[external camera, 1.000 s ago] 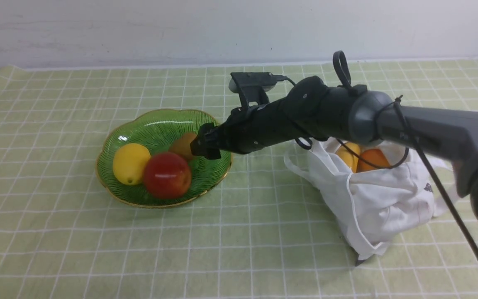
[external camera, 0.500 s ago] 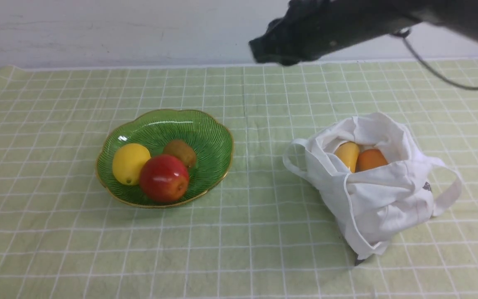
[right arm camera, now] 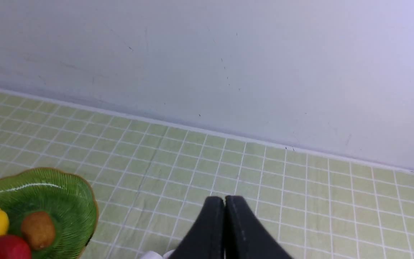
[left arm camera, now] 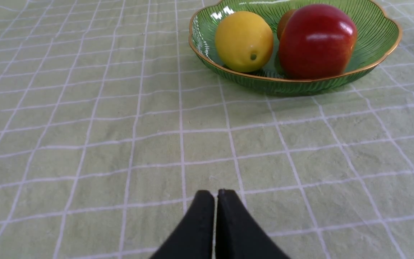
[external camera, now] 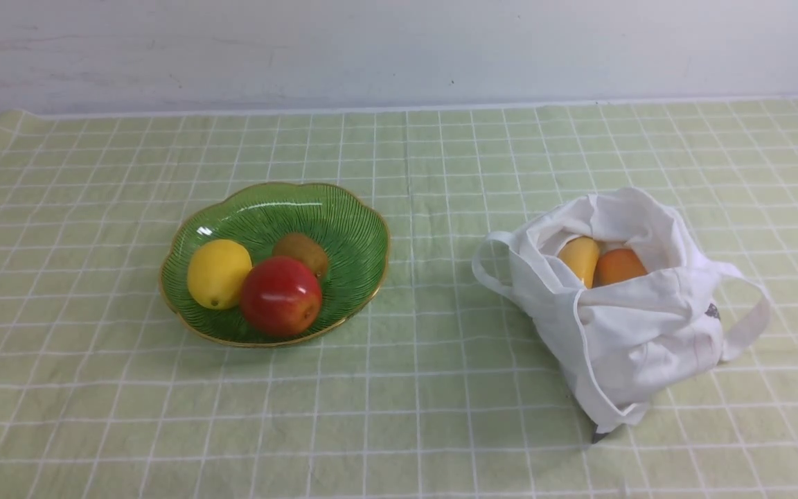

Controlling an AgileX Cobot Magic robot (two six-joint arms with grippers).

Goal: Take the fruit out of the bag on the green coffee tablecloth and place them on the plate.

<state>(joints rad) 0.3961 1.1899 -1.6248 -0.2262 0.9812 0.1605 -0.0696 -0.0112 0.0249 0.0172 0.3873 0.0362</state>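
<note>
Well, right claw point(right arm camera: 224, 201): jaws pressed together, empty, raised, facing the wall.
Left claw point(left arm camera: 216, 194): closed too, empty, low over the tablecloth point(external camera: 406, 416), pointing toward the plate point(external camera: 350, 215).
Fruit to fetch: yellow fruit point(external camera: 581, 258) and orange point(external camera: 619, 265) touching, inside the open mouth of the bag point(external camera: 641, 333).
Handling: looked light, smooth, hard, apt to roll; I'd pinch the orange across its middle, clear of the floppy cloth.

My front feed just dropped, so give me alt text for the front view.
A green glass plate, left of centre on the checked green tablecloth, holds a round yellow fruit, a red apple and a brown kiwi. To its right a white cloth bag sits open, with an elongated yellow fruit and an orange one showing inside.
</note>
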